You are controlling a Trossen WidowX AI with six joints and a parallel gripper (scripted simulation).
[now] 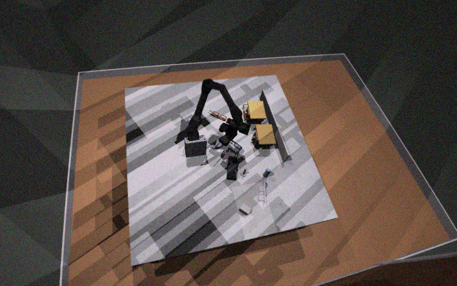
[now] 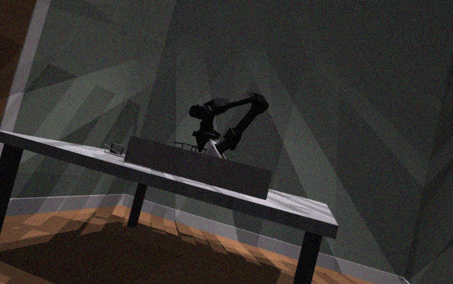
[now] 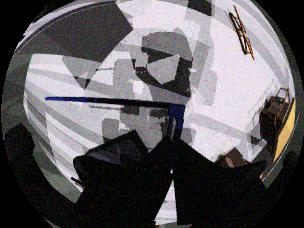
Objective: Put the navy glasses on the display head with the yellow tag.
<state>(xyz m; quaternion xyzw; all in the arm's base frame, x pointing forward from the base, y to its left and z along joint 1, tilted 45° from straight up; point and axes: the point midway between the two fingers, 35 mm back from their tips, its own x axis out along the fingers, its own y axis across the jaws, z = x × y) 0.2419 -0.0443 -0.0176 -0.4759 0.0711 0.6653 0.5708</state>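
My gripper [image 1: 228, 142] [image 2: 201, 150] [image 3: 170, 140] is shut on the navy glasses [image 1: 236, 145] [image 3: 176, 117] at the front frame. The glasses hang above the table, with a blue temple stretching left in the wrist view. They show as a dark outline over the panel in the exterior view. Two display heads with yellow-looking tops, one farther back [image 1: 257, 109] and one nearer [image 1: 265, 133], stand right of the gripper in the top view. I cannot tell which has the yellow tag. The far head also shows at the right in the wrist view, its face side partly hidden.
A dark upright panel [image 1: 274, 126] [image 2: 196, 169] stands behind the heads. Orange-brown glasses [image 1: 217, 115] [image 3: 242, 32] lie beyond the gripper. A grey box [image 1: 195, 148] stands by the arm's base. A dark block [image 1: 231, 169], blue cup [image 1: 266, 172], pale glasses [image 1: 261, 194] and small block [image 1: 245, 209] are nearer.
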